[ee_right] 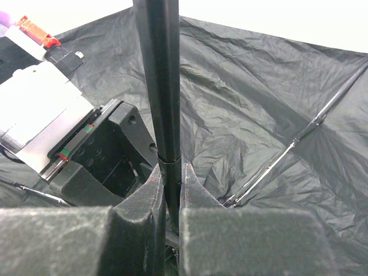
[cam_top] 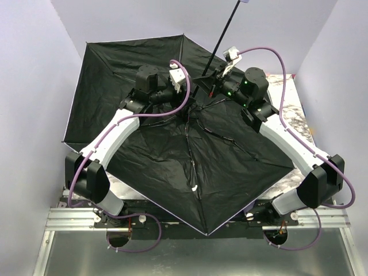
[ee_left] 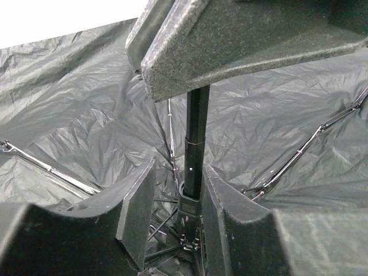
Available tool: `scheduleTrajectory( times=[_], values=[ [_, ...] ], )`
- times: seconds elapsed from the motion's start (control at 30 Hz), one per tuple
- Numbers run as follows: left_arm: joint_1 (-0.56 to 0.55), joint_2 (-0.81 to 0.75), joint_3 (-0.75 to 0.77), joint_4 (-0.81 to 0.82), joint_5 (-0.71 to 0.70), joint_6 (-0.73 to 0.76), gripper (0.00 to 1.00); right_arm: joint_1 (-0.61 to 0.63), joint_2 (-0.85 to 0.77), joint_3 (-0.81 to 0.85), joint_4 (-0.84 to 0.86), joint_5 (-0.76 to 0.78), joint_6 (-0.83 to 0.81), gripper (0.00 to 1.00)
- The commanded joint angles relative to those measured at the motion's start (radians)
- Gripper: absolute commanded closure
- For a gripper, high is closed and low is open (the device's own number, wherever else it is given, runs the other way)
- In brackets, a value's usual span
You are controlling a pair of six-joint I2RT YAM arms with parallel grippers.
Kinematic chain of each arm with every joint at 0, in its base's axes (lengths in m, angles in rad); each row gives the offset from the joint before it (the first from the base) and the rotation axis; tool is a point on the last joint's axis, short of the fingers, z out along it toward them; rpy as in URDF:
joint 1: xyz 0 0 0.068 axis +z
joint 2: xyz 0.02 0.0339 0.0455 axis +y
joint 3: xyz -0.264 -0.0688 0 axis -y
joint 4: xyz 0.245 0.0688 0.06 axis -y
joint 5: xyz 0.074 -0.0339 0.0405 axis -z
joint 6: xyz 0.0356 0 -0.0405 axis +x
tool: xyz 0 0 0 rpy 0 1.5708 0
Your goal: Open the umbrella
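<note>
Firmly closed, the right gripper (ee_right: 168,184) pinches the thin black shaft (ee_right: 161,86) just above a joint in its tube. The left gripper (ee_left: 178,178) stands part open, its fingers (ee_left: 138,207) straddling the shaft at the runner (ee_left: 190,204); one pad looks apart from it. Around both arms the umbrella (cam_top: 172,161) lies upturned on the table (cam_top: 293,115), black lining up, ribs (ee_left: 299,152) stretched out and the shaft rising toward the back wall. The canopy looks fully spread, so this seems the closing step: seating the runner. The next move probably calls for checking that it has latched, then letting go gently so the canopy does not fold back.
</note>
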Motion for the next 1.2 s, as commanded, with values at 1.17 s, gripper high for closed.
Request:
scheduleTrajectory(
  times=[1.17],
  values=[
    [-0.097, 0.024, 0.221, -0.089, -0.096, 0.033, 0.67, -0.010, -0.109, -0.043, 0.237, -0.198, 0.070, 1.00]
  ],
)
